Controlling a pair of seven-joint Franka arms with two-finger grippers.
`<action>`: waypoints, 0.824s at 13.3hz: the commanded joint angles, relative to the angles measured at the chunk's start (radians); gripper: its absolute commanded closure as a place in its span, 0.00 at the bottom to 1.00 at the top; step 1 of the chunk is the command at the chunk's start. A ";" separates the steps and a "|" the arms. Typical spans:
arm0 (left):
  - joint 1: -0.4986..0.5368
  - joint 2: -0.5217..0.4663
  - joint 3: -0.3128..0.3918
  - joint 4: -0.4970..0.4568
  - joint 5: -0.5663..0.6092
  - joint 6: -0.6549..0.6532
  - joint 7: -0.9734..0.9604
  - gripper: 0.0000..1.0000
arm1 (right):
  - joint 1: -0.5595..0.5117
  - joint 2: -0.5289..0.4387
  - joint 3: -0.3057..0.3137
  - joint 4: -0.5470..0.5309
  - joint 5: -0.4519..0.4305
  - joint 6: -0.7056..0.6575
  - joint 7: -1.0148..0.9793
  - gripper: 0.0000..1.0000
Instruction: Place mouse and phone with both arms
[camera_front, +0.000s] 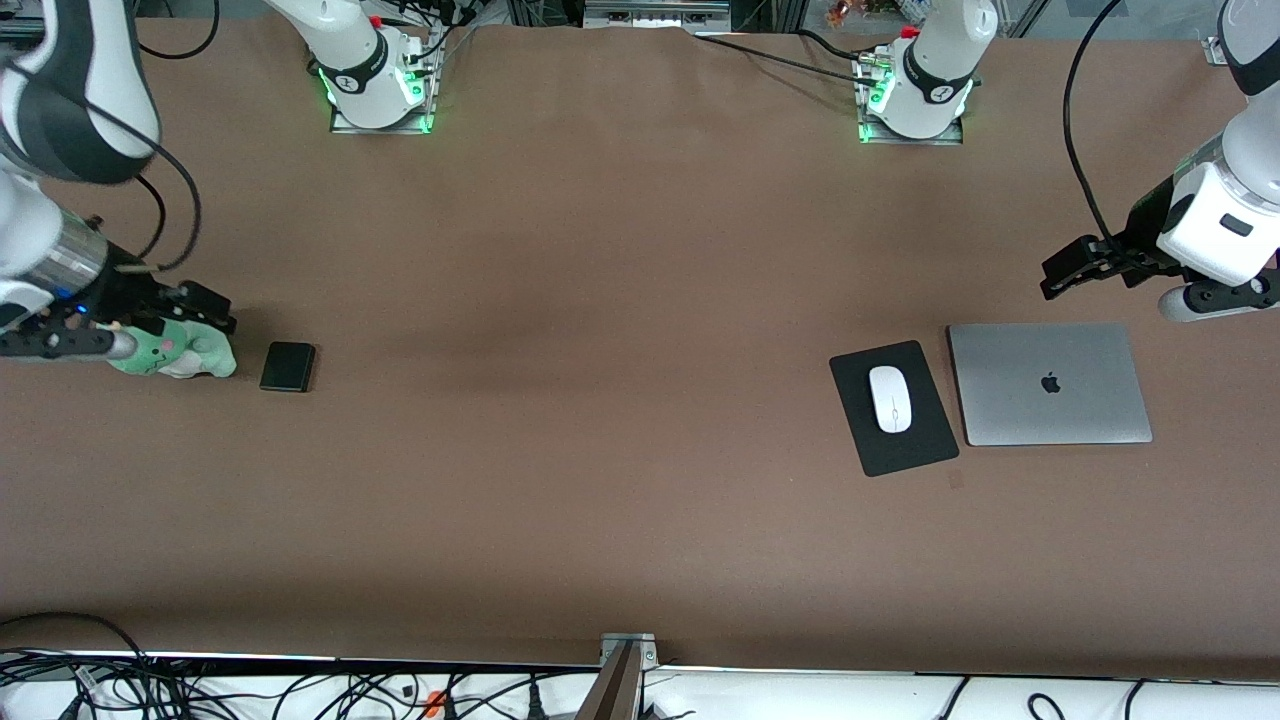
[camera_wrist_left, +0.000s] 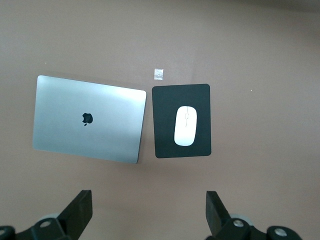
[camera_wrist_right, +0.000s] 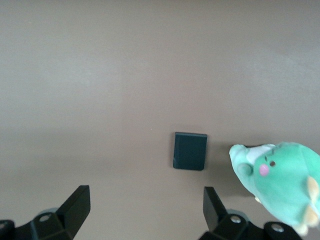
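Brown matting covers the table (camera_front: 600, 300) we look down on, with both arm bases along its upper edge. Toward the left arm's end, we see the mouse (camera_front: 890, 399) lying on a black mouse pad (camera_front: 893, 407), roughly centred on it, and just beside the pad a closed silver laptop (camera_front: 1048, 383). A small scrap of tape (camera_wrist_left: 158, 74) sits on the table close to the pad's edge.

Our left gripper (camera_front: 1065, 272) hangs in the air near the laptop, fingers (camera_wrist_left: 77, 212) spread wide and holding nothing.

Toward the right arm's end, the phone (camera_front: 287, 366) lies flat on the bare table, with a green plush toy (camera_front: 175, 352) just beside it; whether they touch we cannot quite tell. Our right gripper (camera_front: 200, 310) hovers over the toy, its fingers (camera_wrist_right: 75, 210) likewise wide apart and empty.

Mouse and phone lie well apart.
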 joint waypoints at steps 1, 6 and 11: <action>0.004 0.005 -0.001 0.023 -0.006 -0.019 0.000 0.00 | -0.012 -0.060 -0.015 0.018 0.002 -0.073 -0.016 0.00; 0.004 0.005 -0.001 0.023 -0.006 -0.019 0.000 0.00 | -0.055 -0.062 -0.001 0.185 -0.024 -0.219 -0.018 0.00; 0.004 0.005 -0.001 0.023 -0.006 -0.021 0.002 0.00 | -0.061 -0.071 0.062 0.210 -0.058 -0.216 0.005 0.00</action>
